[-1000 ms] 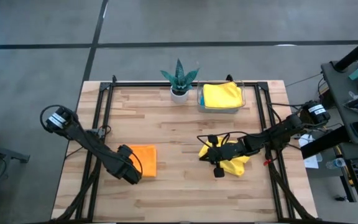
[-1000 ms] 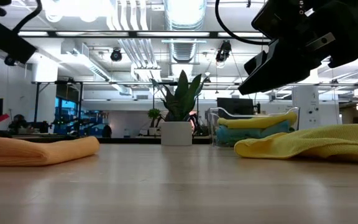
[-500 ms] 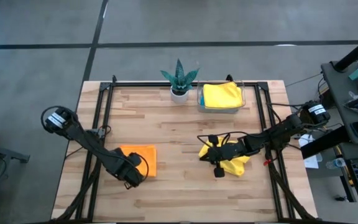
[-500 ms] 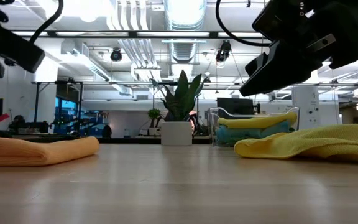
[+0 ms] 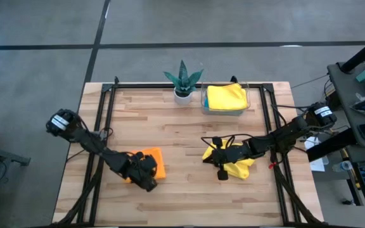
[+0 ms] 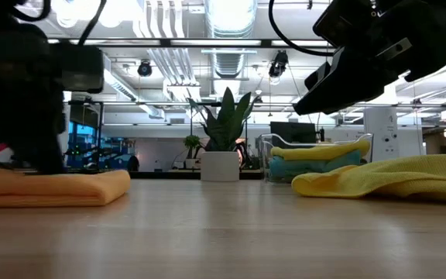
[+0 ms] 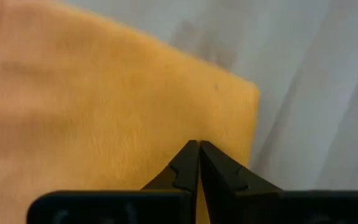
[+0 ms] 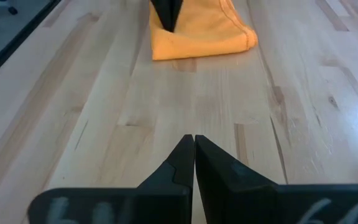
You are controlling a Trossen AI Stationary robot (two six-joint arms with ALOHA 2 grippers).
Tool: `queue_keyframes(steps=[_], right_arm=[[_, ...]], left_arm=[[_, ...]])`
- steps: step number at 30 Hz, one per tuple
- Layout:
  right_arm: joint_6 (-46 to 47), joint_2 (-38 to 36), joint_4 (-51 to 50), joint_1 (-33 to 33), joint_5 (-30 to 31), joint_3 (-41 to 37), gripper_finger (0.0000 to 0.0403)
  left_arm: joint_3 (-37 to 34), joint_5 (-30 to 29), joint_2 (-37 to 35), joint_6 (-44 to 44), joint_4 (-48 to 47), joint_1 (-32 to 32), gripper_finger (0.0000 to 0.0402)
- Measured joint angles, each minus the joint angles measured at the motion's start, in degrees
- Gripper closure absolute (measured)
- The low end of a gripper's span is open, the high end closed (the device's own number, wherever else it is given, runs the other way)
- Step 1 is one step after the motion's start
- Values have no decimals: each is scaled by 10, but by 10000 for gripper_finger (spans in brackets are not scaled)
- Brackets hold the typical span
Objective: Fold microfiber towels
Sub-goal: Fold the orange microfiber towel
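Your left pincer [image 7: 198, 163], fingers pressed together, is resting on the folded orange microfiber towel [image 5: 152, 161] at the wooden table's [image 5: 182, 133] 7 o'clock. Your right pincer [image 8: 194, 157], also closed and empty, is hovering beside the crumpled yellow microfiber towel [image 5: 239, 168].

orange towel [image 5: 154, 163]: folded flat, 8 o'clock
yellow towel [image 5: 238, 167]: crumpled, 4 o'clock
second yellow towel [image 5: 225, 97]: folded, stacked, 1 o'clock
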Motion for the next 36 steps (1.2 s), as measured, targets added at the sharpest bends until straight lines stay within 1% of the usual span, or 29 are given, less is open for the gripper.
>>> queue_keyframes(steps=[4, 7, 9, 11, 13, 15, 18, 22, 24, 26, 31, 34, 36], right_arm=[[0, 0, 0, 0, 0, 0, 394], [-1, 0, 0, 0, 0, 0, 394], [-1, 0, 0, 0, 0, 0, 394], [2, 0, -2, 0, 0, 4, 394], [6, 0, -5, 0, 0, 7, 394], [8, 0, -7, 0, 0, 8, 394], [9, 0, -7, 0, 0, 10, 394], [9, 0, -7, 0, 0, 10, 394], [9, 0, -6, 0, 0, 10, 394], [9, 0, -5, 0, 0, 10, 394], [3, 0, -5, 0, 0, 10, 394], [-1, 0, -3, 0, 0, 10, 394], [-1, 0, -1, 0, 0, 10, 394]], left_arm=[[-18, -40, 0, 3, 52, 24, 401], [-21, -81, 4, 26, 83, 51, 401], [-17, -97, 9, 51, 97, 69, 401], [-7, -88, 10, 86, 96, 81, 401], [0, -65, 10, 121, 102, 84, 401], [1, -41, 10, 136, 95, 84, 401], [0, -34, 13, 117, 68, 84, 401], [15, -3, 7, 76, 16, 74, 402], [30, 3, 3, 75, -18, 65, 402], [28, 11, 3, 75, -33, 61, 402], [12, 7, 33, 73, -12, 64, 402], [13, -26, 55, 87, 31, 74, 402], [13, -55, 72, 117, 85, 88, 401]])
